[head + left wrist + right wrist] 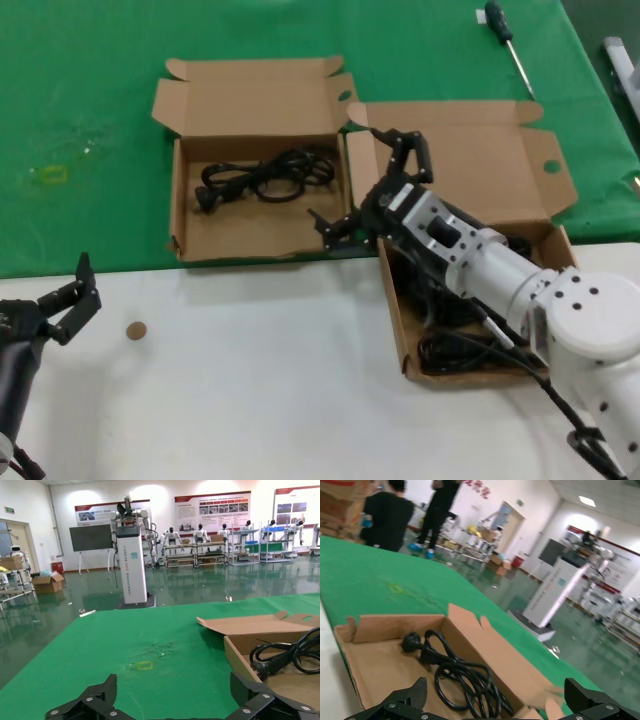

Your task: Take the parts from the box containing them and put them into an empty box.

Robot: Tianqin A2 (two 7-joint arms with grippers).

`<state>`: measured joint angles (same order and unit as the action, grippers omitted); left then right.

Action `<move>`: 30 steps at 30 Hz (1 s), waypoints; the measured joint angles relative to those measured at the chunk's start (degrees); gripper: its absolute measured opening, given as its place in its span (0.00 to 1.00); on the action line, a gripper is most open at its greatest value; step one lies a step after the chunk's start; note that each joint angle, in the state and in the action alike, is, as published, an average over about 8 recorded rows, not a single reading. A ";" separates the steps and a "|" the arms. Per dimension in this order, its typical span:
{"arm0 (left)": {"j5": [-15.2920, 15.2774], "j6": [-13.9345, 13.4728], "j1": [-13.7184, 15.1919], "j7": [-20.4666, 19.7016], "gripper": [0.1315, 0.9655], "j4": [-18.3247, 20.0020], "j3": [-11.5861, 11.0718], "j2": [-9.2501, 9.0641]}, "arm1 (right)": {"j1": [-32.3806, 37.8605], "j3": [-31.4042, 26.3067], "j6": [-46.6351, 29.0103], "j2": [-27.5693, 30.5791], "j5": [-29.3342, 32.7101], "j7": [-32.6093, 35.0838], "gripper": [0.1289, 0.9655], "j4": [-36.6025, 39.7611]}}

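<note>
The smaller cardboard box [190, 238] sits at centre-left on the green cloth and holds one coiled black cable [268, 178], also seen in the right wrist view [462, 677] and the left wrist view [286, 654]. To its right is the larger tall-lidded box [398, 318], with more black cables [462, 350] partly hidden under my right arm. My right gripper [372, 190] hangs open and empty over the seam between the two boxes. My left gripper [68, 296] waits open and empty at the near left over the white table.
A screwdriver [506, 40] lies at the far right of the green cloth. A small brown disc [136, 330] rests on the white table near the left gripper. A yellow mark [50, 173] shows on the cloth at far left.
</note>
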<state>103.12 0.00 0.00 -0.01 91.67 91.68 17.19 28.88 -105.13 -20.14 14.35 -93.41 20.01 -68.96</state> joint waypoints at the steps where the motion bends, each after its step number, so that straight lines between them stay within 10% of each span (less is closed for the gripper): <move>1: 0.00 0.00 0.00 0.00 0.66 0.00 0.00 0.00 | -0.73 0.34 0.51 0.07 -0.24 -0.50 1.00 -0.57; 17: 0.00 0.00 0.00 0.00 0.97 0.00 0.00 0.00 | -12.22 5.69 8.53 1.20 -4.12 -8.48 1.00 -9.61; 30: 0.01 0.00 0.00 0.00 1.00 0.00 0.00 0.00 | -21.55 10.04 15.00 2.12 -7.25 -14.91 1.00 -16.92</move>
<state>103.13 0.00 0.00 -0.01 91.67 91.67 17.19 7.34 -95.09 -5.14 16.47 -100.65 5.10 -85.88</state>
